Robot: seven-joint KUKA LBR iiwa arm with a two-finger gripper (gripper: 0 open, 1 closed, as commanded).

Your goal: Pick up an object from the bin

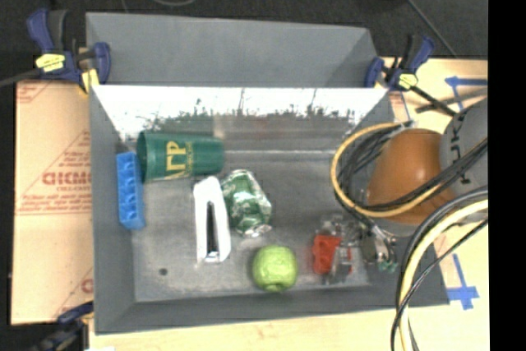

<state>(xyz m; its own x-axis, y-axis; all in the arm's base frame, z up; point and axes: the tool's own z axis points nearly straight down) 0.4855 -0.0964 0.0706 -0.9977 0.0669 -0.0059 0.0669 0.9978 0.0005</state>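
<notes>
Low in the 4 o'clock corner of the bin (230, 53) the jaws are just beside a small red thing (323, 253); whether they are wide or narrow I cannot tell; a green apple (273, 268) lies near, at its 9 o'clock

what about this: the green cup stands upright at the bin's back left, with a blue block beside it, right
Not quite. The camera view shows the green cup lying on its side, not upright. The rest holds: it is at the back left of the bin, with the blue block beside it.
</notes>
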